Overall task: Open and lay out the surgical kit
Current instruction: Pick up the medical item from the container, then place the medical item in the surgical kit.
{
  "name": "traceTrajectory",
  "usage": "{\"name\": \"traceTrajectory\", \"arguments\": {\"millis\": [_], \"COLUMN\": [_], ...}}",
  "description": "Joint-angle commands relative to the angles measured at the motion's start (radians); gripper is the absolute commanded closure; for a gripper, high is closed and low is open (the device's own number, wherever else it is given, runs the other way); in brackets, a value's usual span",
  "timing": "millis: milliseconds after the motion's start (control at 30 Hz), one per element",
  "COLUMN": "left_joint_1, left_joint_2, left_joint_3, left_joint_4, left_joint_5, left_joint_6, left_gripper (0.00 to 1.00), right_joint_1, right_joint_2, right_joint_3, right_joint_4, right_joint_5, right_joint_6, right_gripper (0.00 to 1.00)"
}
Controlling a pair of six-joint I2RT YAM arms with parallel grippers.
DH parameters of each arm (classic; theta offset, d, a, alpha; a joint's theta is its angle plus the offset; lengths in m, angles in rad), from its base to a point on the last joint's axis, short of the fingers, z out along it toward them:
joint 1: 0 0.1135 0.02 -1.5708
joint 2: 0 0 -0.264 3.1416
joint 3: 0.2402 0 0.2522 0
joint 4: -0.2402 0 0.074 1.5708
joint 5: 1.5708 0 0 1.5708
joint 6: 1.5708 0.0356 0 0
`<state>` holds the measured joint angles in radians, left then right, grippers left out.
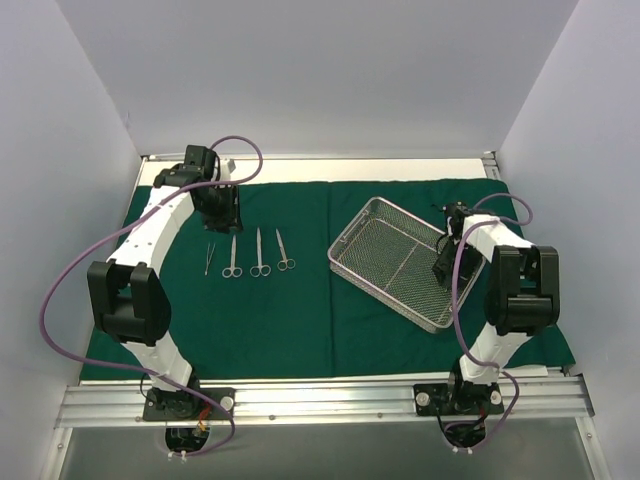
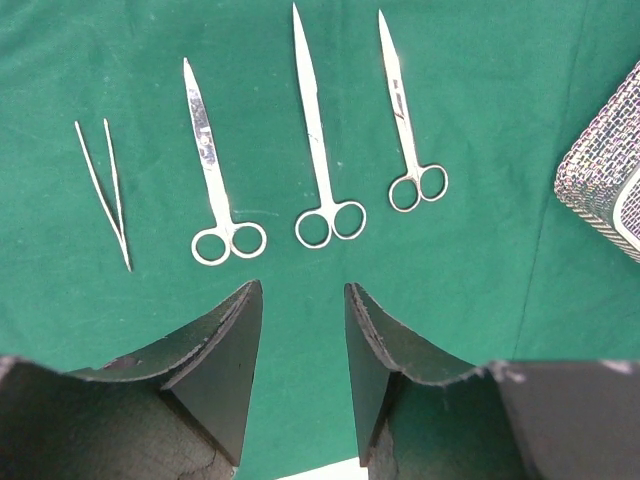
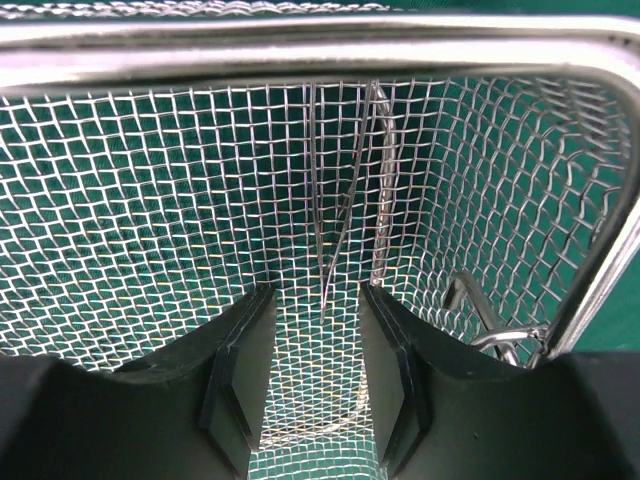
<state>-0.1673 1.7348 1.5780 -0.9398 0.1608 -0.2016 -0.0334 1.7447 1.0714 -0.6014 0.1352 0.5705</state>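
Green cloth (image 1: 300, 330) is spread flat over the table. The wire tray (image 1: 385, 255) sits skewed on its right half, well apart from the laid-out row on the left half. The right gripper (image 3: 318, 295) is down inside the tray near its right corner, fingers parted to a medium gap and clamping nothing. A thin steel tool (image 3: 335, 190) lies on the mesh with its near end between the fingers, touching neither. The left gripper (image 2: 300, 290) hangs over the cloth just short of the row, fingers apart and empty. Ahead of it lie the tweezers (image 2: 105, 190) and three pairs of scissors (image 2: 320, 140), side by side and not touching.

Main risk, as I judge it: the right fingers close too low and pinch mesh along with the tool, so a lift drags or tips the whole tray and rucks the cloth. Next: the tool is slim and slick, so it could twist or slip out of a shallow pinch. A ringed handle (image 3: 495, 335) in the tray corner could snag on the rim or on the tool going up. Least: the left gripper dropping could nudge the scissors out of line.
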Motion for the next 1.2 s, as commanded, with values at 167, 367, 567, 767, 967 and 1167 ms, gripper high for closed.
{"name": "traceTrajectory", "arguments": {"millis": [167, 367, 567, 767, 967, 1167], "left_joint_1": [0.015, 0.015, 0.017, 0.032, 0.009, -0.043], "left_joint_2": [-0.043, -0.05, -0.075, -0.126, -0.23, -0.261], "left_joint_3": [0.001, 0.011, 0.033, -0.125, -0.335, -0.532], "left_joint_4": [-0.002, -0.025, -0.016, 0.254, 0.844, 1.453], "left_joint_5": [0.049, 0.092, 0.173, 0.564, 0.812, 0.769], "left_joint_6": [0.005, 0.001, -0.015, -0.096, -0.476, -0.958], "left_gripper": [0.51, 0.51, 0.51, 0.5, 0.49, 0.48], "right_joint_1": [-0.019, -0.019, -0.002, 0.039, 0.22, 0.372], "right_joint_2": [0.042, 0.033, -0.129, -0.217, -0.249, -0.261], "right_joint_3": [-0.111, -0.081, 0.071, 0.277, 0.289, 0.279], "right_joint_4": [0.146, 0.161, -0.122, -0.176, 0.087, 0.504], "right_joint_5": [-0.031, -0.058, -0.178, -0.464, -0.87, -1.052], "right_joint_6": [-0.024, -0.032, 0.014, -0.133, -0.153, 0.092], "right_gripper": [0.77, 0.98, 0.98, 0.99, 1.0, 1.0]}}
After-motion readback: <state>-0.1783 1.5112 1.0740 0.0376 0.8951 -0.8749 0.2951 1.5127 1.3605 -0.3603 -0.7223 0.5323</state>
